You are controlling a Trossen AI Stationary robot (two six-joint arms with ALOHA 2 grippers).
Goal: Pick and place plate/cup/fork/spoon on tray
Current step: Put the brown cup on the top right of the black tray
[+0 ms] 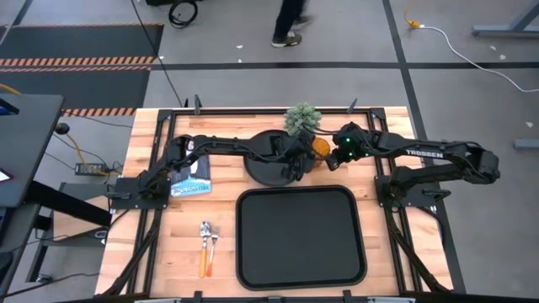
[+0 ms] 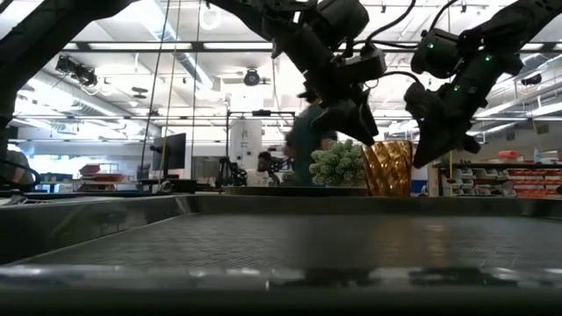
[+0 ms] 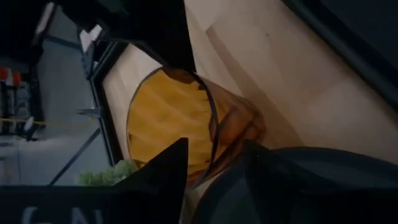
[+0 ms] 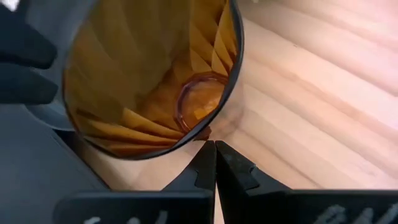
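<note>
From above, the translucent amber-orange cup stands on the wooden desk just beside the round black plate, behind the large black rectangular tray. Both claws meet there: the left claw and the right claw. In the left wrist view, its fingers stand parted at the cup's rim. In the right wrist view, the fingers are pressed together beside the cup.
</note>
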